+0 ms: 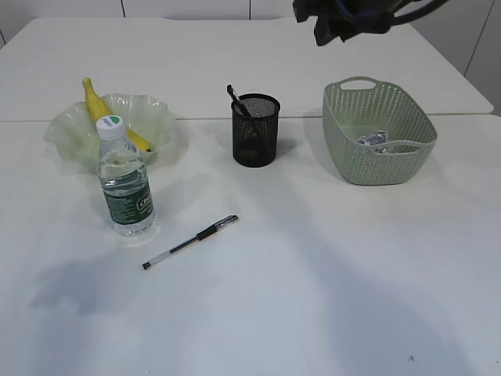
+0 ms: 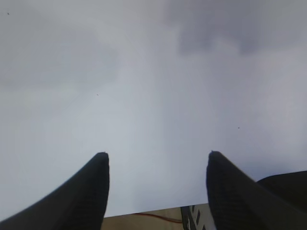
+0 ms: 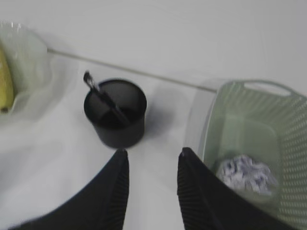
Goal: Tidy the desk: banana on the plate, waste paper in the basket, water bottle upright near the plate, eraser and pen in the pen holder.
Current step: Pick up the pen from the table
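A banana (image 1: 100,107) lies in the pale green plate (image 1: 70,125). A water bottle (image 1: 124,178) stands upright in front of the plate. A black mesh pen holder (image 1: 255,131) holds one dark pen; the eraser is not visible. A second pen (image 1: 189,242) lies on the table. Crumpled waste paper (image 1: 373,139) sits in the green basket (image 1: 380,160). My right gripper (image 3: 151,153) is open and empty, high above the table between the pen holder (image 3: 116,112) and the basket (image 3: 249,129); it shows at the top in the exterior view (image 1: 344,22). My left gripper (image 2: 157,155) is open and empty over bare table.
The white table has a seam running behind the plate, pen holder and basket. The near table edge (image 2: 158,211) shows in the left wrist view, with wood and a red wire beyond it.
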